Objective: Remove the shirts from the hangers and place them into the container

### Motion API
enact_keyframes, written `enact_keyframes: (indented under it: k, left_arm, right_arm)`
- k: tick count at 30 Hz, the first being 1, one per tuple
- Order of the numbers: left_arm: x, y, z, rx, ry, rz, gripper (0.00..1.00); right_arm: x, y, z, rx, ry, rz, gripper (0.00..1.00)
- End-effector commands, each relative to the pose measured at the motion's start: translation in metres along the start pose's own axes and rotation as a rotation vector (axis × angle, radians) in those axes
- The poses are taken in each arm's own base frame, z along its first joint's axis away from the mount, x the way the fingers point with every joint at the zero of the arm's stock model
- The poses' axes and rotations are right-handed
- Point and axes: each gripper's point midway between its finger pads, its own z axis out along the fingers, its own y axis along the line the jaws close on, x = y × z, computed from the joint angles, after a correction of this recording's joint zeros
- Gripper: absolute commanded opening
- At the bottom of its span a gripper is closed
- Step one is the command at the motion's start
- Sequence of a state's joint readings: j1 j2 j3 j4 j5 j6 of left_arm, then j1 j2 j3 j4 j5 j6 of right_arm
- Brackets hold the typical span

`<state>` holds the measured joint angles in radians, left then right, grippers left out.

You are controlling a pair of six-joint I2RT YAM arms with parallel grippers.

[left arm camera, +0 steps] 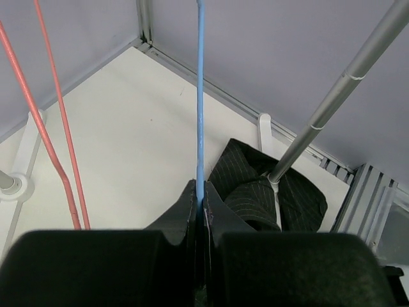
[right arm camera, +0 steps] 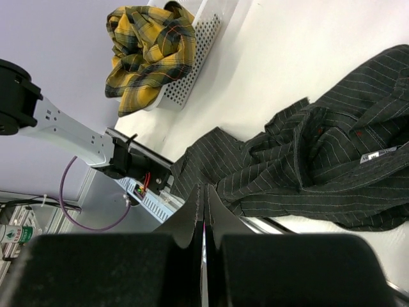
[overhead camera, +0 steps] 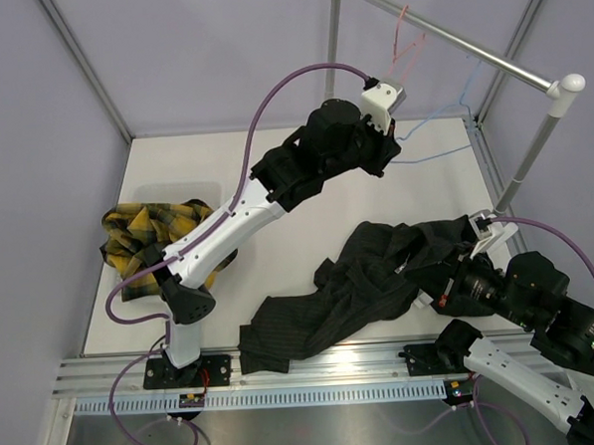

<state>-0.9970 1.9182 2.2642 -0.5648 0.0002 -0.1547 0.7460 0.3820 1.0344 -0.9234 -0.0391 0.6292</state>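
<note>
Gripping the light blue hanger [left arm camera: 200, 96] with my left end effector [left arm camera: 200, 206] while both shirts are off the hangers.

In the top view the white bench [overhead camera: 306, 197] fills the middle of the frame, and the black striped shirt [overhead camera: 370, 278] sprawls across its lower right. The yellow plaid shirt [overhead camera: 148, 230] sits bunched in the perforated container [right arm camera: 195, 61] at centre left. The metal rail [overhead camera: 467, 44] crosses the upper right with the pink hanger [left arm camera: 61, 115] and the blue one hanging bare under it. My left fingers are pinched tight on the blue wire. My right end effector [right arm camera: 204, 206] is closed in the air above the black shirt.
</note>
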Motion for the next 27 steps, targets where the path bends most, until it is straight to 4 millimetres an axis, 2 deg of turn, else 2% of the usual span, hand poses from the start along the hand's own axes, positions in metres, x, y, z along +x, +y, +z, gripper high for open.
enact_keyframes:
  k: [1,13,23,27]
  left_arm:
    - [-0.057,-0.010,-0.017,0.054,-0.171,0.020,0.00]
    - [-0.090,-0.003,-0.032,0.068,-0.258,0.030,0.00]
    - [-0.069,0.001,-0.051,0.057,-0.221,0.023,0.00]
    - [-0.068,-0.001,-0.064,0.060,-0.233,0.027,0.00]
  right_arm:
    - [0.002,0.004,0.005,-0.018,0.015,-0.004,0.00]
    - [0.000,0.006,0.013,-0.017,0.032,-0.025,0.00]
    - [0.000,0.006,0.024,-0.015,0.046,-0.041,0.00]
    - [0.003,0.004,0.031,-0.010,0.059,-0.042,0.00]
